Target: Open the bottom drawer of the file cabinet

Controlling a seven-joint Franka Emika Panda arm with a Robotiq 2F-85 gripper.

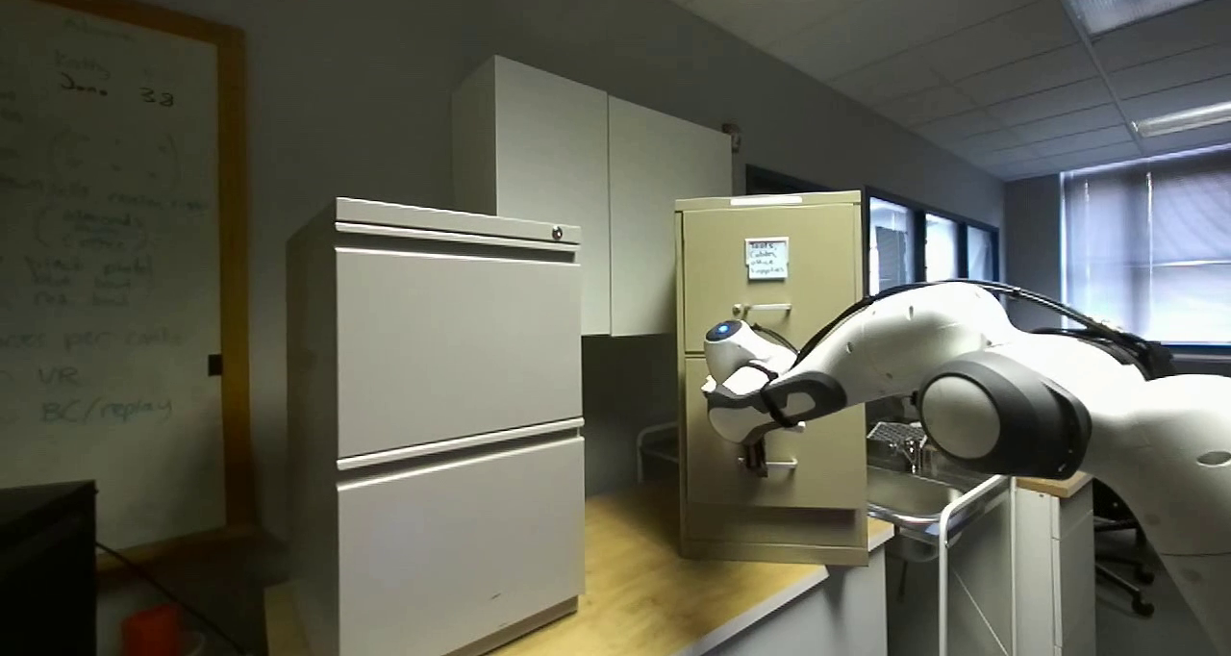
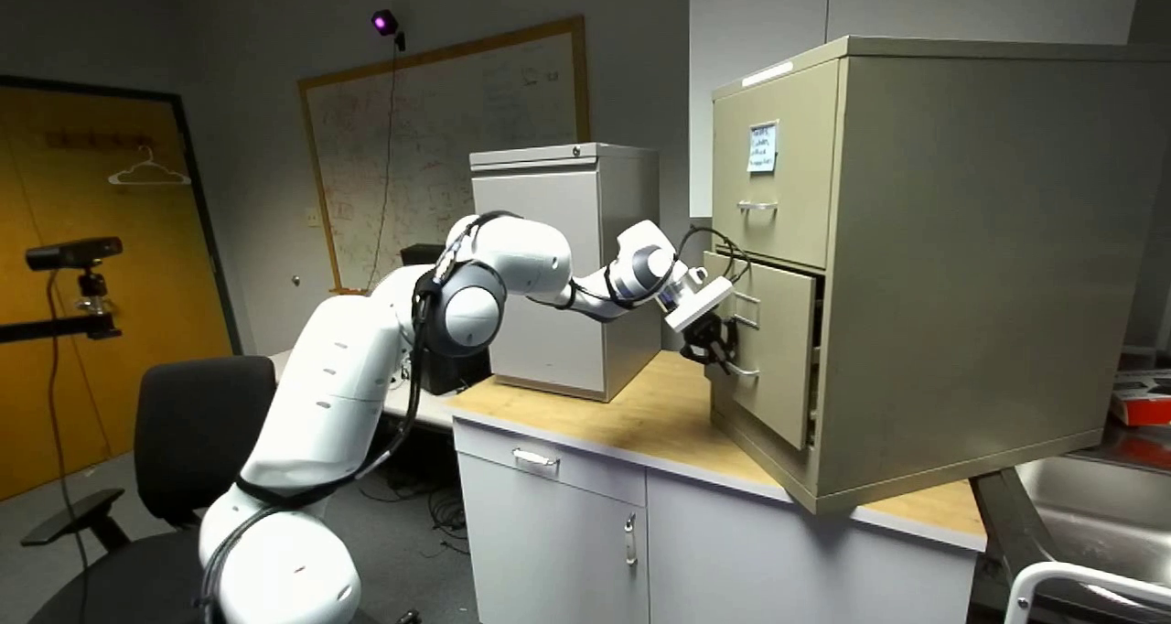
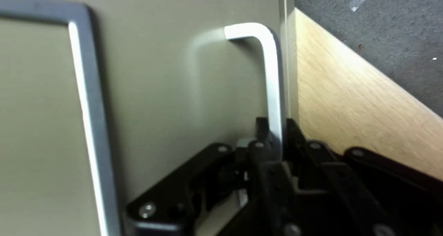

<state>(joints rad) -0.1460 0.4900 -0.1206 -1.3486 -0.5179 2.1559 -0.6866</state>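
- The file cabinet (image 2: 970, 267), which is tall, beige and made of metal, stands upright on the wooden worktop (image 1: 664, 579); it can be seen in both exterior views.
- The bottom drawer (image 2: 773, 359) is the lower of its two drawers, and it is partly open: in an exterior view its front stands out from the body of the cabinet, and a narrow dark gap shows along its side.
- The upper drawer (image 1: 822, 252) is closed. It carries a paper label (image 1: 766, 259) with handwriting, and below this an upper handle (image 1: 769, 307).
- The gripper (image 3: 278, 127) is at the handle (image 3: 273, 80) of the bottom drawer. In the wrist view its jaws are clenched on the bar of this handle, with the fingers (image 3: 295, 134) on both sides of it.
- The lower part of the handle is hidden there by the black gripper.
- A metal label frame (image 3: 92, 118) is fixed on the same drawer front, apart from the fingers.
- The arm (image 2: 526, 249) reaches toward the drawer; in an exterior view it passes in front of the grey cabinet (image 1: 457, 348).
- This grey cabinet also stands upright on the worktop, well apart from the file cabinet.
- A whiteboard (image 2: 448, 139) hangs on the wall, and a sink (image 2: 1116, 505) is beside the worktop.
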